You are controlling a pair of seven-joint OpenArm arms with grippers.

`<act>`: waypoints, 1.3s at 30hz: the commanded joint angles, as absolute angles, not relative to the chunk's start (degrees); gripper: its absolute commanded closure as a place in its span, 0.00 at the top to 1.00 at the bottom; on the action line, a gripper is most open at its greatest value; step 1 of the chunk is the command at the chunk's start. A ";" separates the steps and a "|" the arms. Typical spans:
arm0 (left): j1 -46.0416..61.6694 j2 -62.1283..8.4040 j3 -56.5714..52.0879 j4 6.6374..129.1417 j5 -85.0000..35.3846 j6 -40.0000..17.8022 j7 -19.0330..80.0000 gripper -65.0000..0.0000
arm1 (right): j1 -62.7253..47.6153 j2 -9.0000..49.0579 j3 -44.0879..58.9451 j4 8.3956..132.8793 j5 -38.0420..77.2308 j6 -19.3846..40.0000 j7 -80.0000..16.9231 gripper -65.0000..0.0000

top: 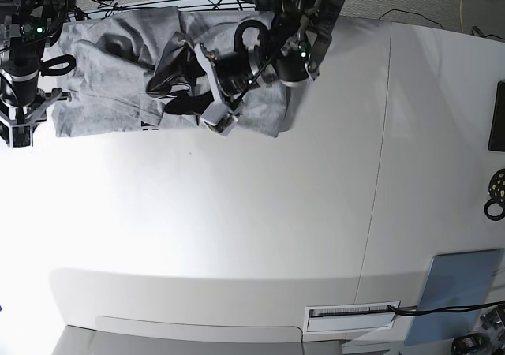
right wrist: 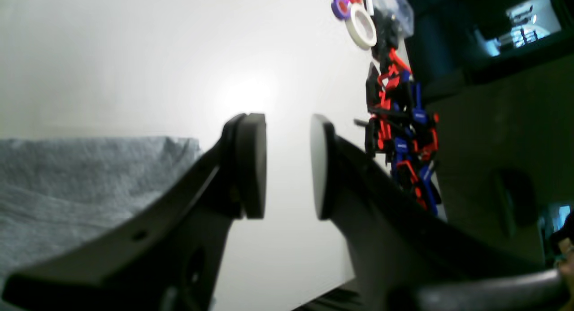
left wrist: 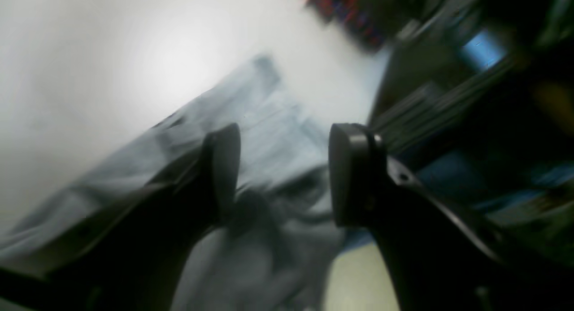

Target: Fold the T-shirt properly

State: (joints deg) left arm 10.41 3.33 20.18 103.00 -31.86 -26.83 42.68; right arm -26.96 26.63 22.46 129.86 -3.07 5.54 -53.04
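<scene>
Overhead, the grey T-shirt [top: 118,79] lies rumpled along the upper left of the base view, at the far edge of the white table [top: 260,213], with bunched folds and dark shadowed creases near its middle, so no tidy fold is visible yet. Over that bunched middle hangs the left gripper [left wrist: 282,172], at upper centre of the base view; its wrist view, though blurred, shows the jaws half open with cloth below and nothing between the pads, which suggests a fold has just been let go or a new hold is being sought. At the far upper left of the base view, the right gripper [right wrist: 287,165] stands by the shirt's left end; its jaws are parted with only bare table between them, the shirt's edge [right wrist: 89,176] lying just beside one finger, likely placed to take that end. Surrounding clutter includes a heap of red, blue and black plastic parts [right wrist: 399,123] and rolls of tape [right wrist: 361,19] at the upper right of the right wrist view, near the table's edge. The left arm's own bulk covers part of the shirt's middle, hiding how the layers lie there.
</scene>
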 commanded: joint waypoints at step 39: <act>17.19 -11.42 -29.17 103.96 -34.33 -29.89 43.51 0.50 | -17.15 22.96 -25.23 122.02 -7.53 19.40 -54.15 0.26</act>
